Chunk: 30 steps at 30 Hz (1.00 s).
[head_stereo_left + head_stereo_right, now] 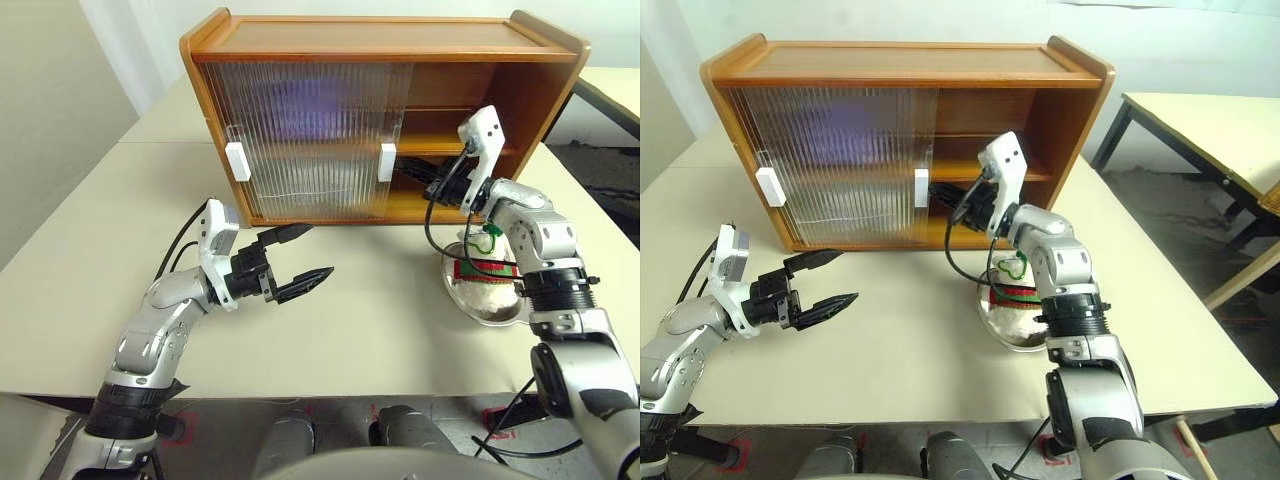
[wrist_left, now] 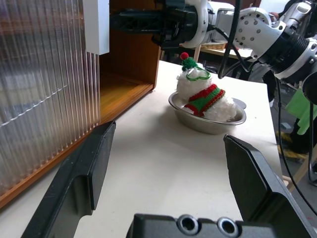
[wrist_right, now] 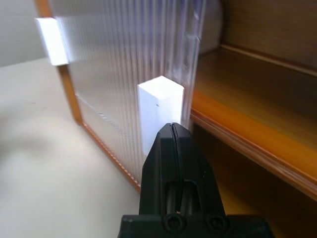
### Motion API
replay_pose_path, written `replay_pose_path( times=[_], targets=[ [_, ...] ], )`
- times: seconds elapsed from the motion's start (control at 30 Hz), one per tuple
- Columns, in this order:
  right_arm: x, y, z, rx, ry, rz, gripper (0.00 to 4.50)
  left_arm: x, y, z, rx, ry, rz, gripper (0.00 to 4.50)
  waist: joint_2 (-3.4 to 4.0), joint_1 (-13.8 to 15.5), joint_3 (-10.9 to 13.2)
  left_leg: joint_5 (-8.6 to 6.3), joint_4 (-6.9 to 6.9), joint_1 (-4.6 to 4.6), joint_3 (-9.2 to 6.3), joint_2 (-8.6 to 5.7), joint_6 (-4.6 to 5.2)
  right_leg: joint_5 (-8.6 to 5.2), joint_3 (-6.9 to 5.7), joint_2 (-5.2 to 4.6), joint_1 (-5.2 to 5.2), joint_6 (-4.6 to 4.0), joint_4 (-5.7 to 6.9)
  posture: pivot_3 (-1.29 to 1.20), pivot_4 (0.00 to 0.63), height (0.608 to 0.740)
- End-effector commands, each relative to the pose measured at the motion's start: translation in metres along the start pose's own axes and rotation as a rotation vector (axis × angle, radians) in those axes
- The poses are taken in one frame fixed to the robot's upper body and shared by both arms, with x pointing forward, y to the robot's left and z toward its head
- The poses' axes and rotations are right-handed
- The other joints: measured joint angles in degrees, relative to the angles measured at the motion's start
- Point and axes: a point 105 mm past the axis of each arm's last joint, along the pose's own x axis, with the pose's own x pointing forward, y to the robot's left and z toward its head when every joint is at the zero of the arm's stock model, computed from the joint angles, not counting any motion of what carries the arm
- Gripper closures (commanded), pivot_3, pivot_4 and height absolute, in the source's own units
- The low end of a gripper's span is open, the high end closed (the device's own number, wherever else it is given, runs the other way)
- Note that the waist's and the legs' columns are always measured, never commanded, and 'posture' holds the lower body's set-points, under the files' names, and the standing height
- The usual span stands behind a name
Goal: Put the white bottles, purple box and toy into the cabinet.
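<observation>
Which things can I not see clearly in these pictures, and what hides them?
- Behind the cabinet's ribbed doors, head views: only a purple blur; bottles cannot be told.
- Toy in the metal dish: partly covered by the right arm in head views.
- Right gripper at the white handle: contact unclear.

Light: bright, even, diffuse overhead.
Shadows: soft, faint on the pale beige table.
Glare: sheen on the ribbed translucent sliding doors.
Blur: closed black right gripper soft up close.
</observation>
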Motion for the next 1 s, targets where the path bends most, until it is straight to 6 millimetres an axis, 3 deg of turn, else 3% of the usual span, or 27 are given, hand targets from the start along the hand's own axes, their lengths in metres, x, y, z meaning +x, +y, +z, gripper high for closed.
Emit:
replay_pose_path(
  times=[0.03, 0.17, 0.37, 0.6, 0.77, 0.9, 1.0],
  targets=[
    [-0.002, 0.004, -0.001, 0.0, 0.012, 0.02, 4.47, -0.001, -0.001, -0.003, 0.003, 0.012, 0.0, 0.0, 0.0, 0.0, 0.0, 0.0, 0.0, 0.0, 0.0, 0.0, 0.0, 0.0, 0.0, 0.01, 0.0, 0.0, 0.0, -0.07, 0.0, 0.74],
    [-0.017, -0.009, -0.006, -0.019, 0.053, -0.029, 4.47, 0.0, -0.002, -0.004, -0.001, 0.012, -0.002, 0.0, 0.0, 0.01, 0.0, 0.01, 0.04, 0.02, 0.0, 0.0, -0.02, 0.0, 0.01, 0.02, 0.0, -0.01, 0.1, -0.07, 0.0, 0.74],
    [-0.069, -0.033, 0.009, 0.006, 0.083, -0.09, 4.47, -0.001, -0.001, -0.006, 0.002, 0.017, -0.003, 0.0, 0.0, 0.5, 0.0, 0.08, 0.11, 0.02, -0.01, -0.06, -0.14, -0.06, 0.05, -0.08, 0.04, 0.04, 0.18, -0.07, 0.0, 0.74],
    [-0.123, -0.032, 0.016, 0.062, 0.272, -0.131, 2.17, 0.003, 0.001, -0.005, 0.008, 0.01, -0.017, 0.0, -0.03, 0.58, 0.01, 0.14, 0.09, 0.08, 0.16, -0.22, -0.34, -0.2, 0.06, 0.09, 0.1, 0.08, 0.27, -0.1, 0.0, 0.74],
    [-0.147, 0.002, 0.007, 0.188, 0.485, -0.133, 0.18, 0.003, 0.003, -0.006, 0.007, 0.009, -0.023, 0.0, -0.05, 0.41, 0.03, 0.17, 0.14, 0.1, 0.2, -0.25, -0.45, -0.56, 0.1, 0.19, 0.14, 0.71, 0.33, -0.11, 0.0, 0.74],
    [-0.157, 0.019, -0.005, 0.195, 0.649, -0.192, 0.03, 0.002, 0.003, -0.006, 0.006, 0.012, -0.026, 0.0, -0.08, 0.18, 0.04, 0.15, 0.17, 0.09, 0.19, -0.26, -0.49, -0.58, 0.12, 0.21, 0.13, 0.76, 0.33, -0.12, 0.0, 0.74],
    [-0.162, 0.017, -0.016, 0.199, 0.723, -0.283, 0.03, 0.002, 0.003, -0.006, 0.004, 0.013, -0.03, 0.0, -0.09, -0.09, 0.04, 0.14, 0.18, 0.08, 0.18, -0.25, -0.47, -0.59, 0.14, 0.2, 0.08, 0.76, 0.33, -0.12, 0.0, 0.74]
  ],
)
